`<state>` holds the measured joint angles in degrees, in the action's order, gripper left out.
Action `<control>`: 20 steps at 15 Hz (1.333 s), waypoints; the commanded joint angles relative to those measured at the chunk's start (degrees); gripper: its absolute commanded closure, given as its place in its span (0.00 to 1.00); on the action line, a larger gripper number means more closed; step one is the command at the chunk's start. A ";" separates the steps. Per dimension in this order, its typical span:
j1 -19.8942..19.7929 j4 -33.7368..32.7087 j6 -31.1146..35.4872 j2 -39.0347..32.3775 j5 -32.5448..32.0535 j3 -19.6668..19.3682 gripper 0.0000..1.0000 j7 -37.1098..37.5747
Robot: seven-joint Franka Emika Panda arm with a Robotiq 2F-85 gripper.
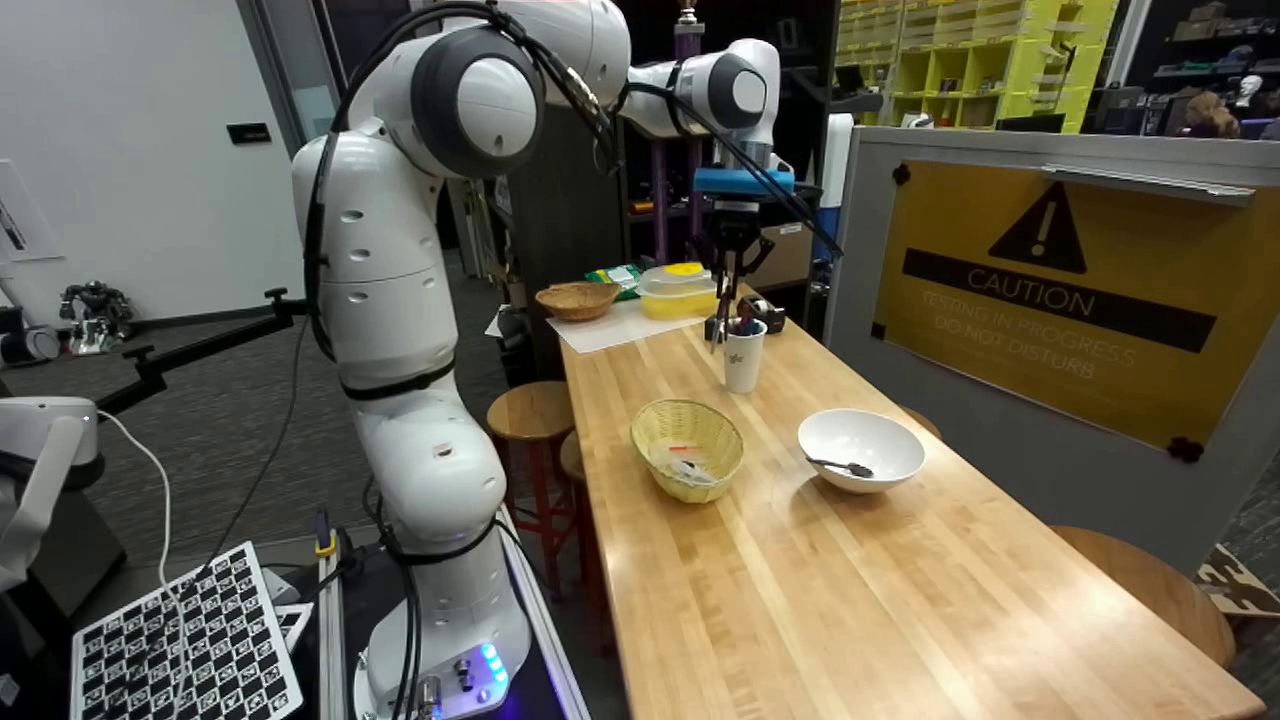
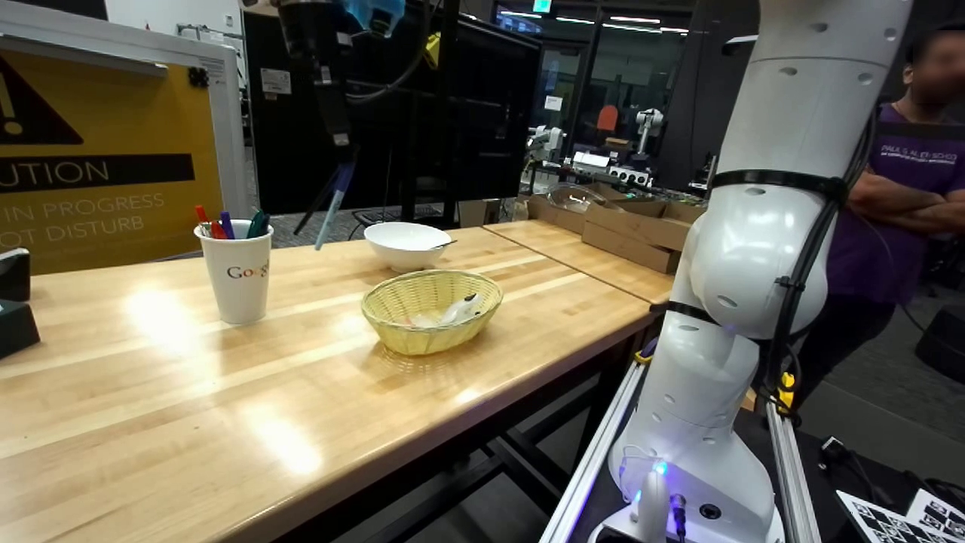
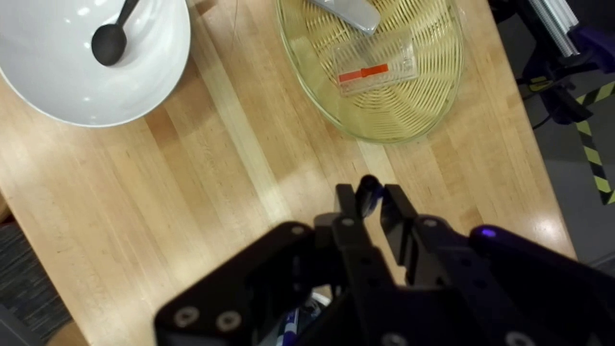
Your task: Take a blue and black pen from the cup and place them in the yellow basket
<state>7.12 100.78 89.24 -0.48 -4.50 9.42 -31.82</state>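
Observation:
My gripper [image 1: 735, 275] is shut on two slim pens, a blue pen [image 2: 332, 210] and a black pen [image 2: 315, 201]. They hang tilted and spread apart below the fingertips [image 2: 341, 142], in the air above the table. In the wrist view the pens' dark ends [image 3: 369, 187] show between the fingertips. The white cup [image 2: 238, 275], upright with several other pens in it, also shows in an exterior view [image 1: 743, 362]. In the wrist view the gripper mostly hides it. The pale yellow basket [image 2: 430, 333] holds small clear and white items. It also shows in the wrist view [image 3: 403, 129].
A white bowl [image 1: 850, 430] with a dark spoon [image 3: 109, 44] stands beside the basket. A brown wicker dish [image 1: 578, 300], a yellow tub [image 1: 677, 292] and a black tape dispenser [image 1: 765, 313] stand at the table's far end. Cardboard boxes [image 2: 629, 234] stand beyond the bowl.

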 commanded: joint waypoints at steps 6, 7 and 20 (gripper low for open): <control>-0.49 11.71 2.09 9.24 2.21 -3.23 0.95 1.23; -0.61 13.00 2.42 9.74 2.63 -3.68 0.95 1.30; -1.76 26.36 3.11 14.54 4.14 -7.36 0.95 5.91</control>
<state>5.59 122.98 91.51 10.88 -1.56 2.57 -27.52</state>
